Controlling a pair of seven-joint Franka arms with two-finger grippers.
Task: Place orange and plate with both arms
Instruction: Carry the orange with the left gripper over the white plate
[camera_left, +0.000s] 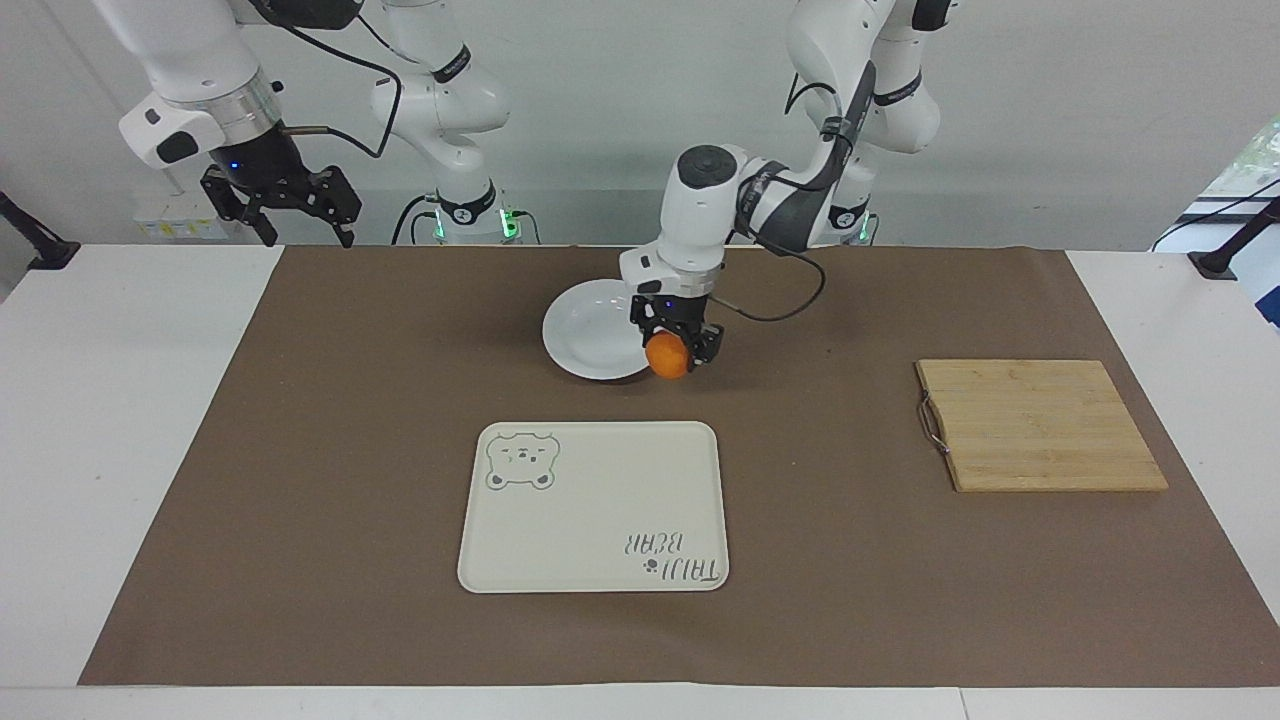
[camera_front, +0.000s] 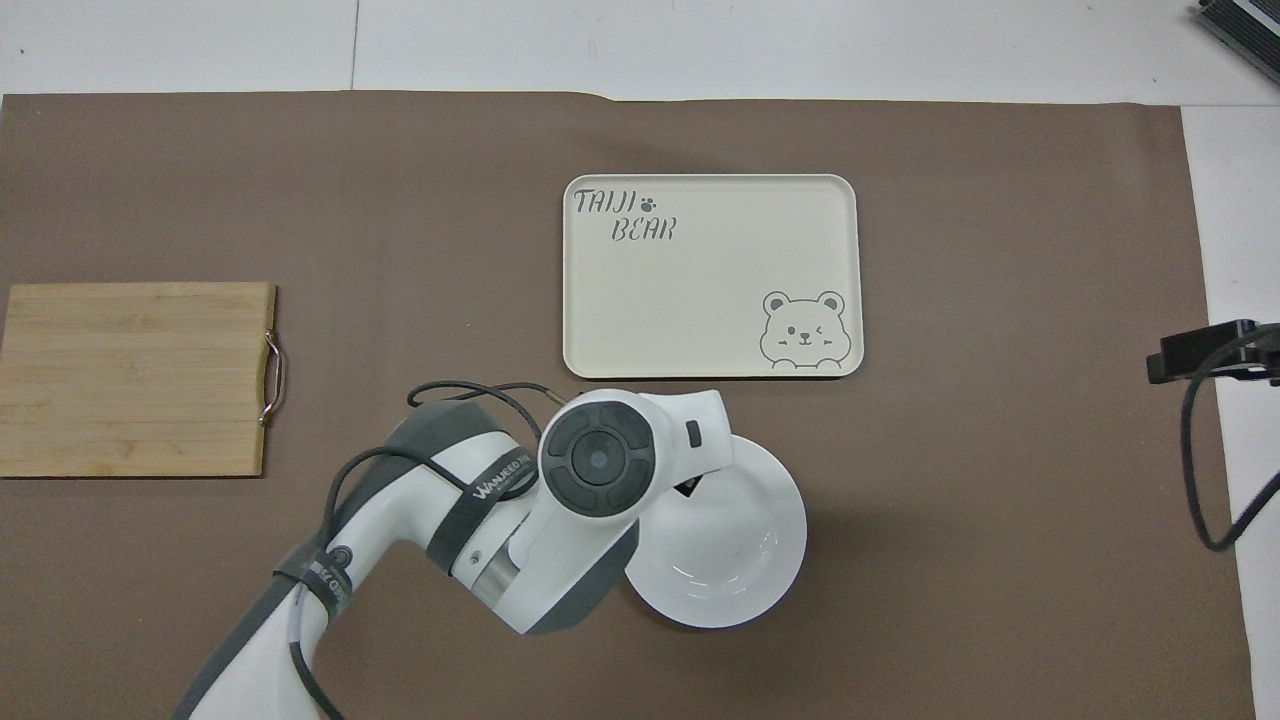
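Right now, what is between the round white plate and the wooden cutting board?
The left arm, holding the orange, over the brown mat between the round white plate and the wooden cutting board.

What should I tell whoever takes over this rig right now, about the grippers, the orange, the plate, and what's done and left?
Left gripper: shut on the small round bright orange, in the air over the edge of the round glossy white plate.
Right gripper: open, holding nothing, waiting raised at the right arm's end of the table.
Plate: on the brown mat, nearer to the robots than the cream rectangular bear tray.
Wooden cutting board: bare, at the left arm's end.
Done: orange picked up.
Left: set the orange down, place the plate.
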